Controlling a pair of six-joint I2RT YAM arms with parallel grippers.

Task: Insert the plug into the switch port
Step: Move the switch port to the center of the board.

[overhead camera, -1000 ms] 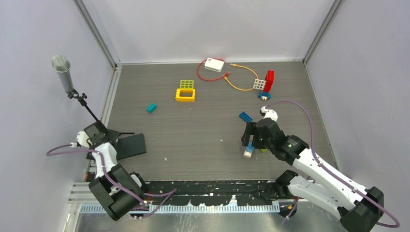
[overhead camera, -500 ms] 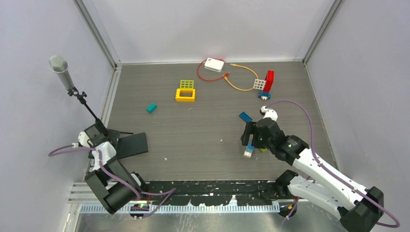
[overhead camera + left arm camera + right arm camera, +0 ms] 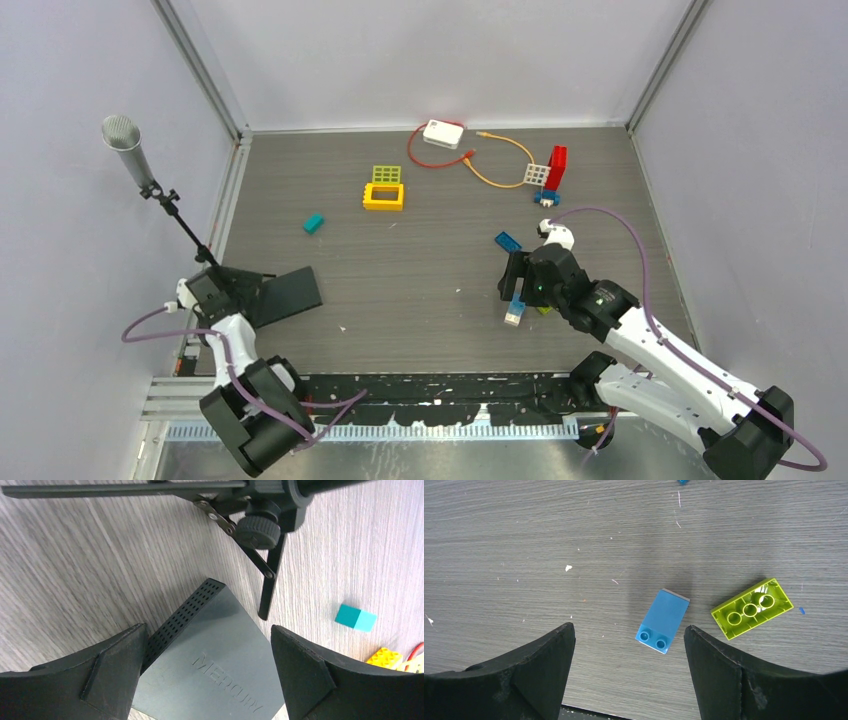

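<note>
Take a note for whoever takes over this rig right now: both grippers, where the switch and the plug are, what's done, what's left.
Left gripper: open, straddling the black Mercury box, apparently the switch, at the near left by the microphone stand; ports not visible.
Right gripper: open, empty, over a blue brick beside a green brick.
Orange cable plug: at the far edge by the white box, untouched.
Done: nothing inserted.
Left: fetch the plug, bring it to the switch, insert.
</note>
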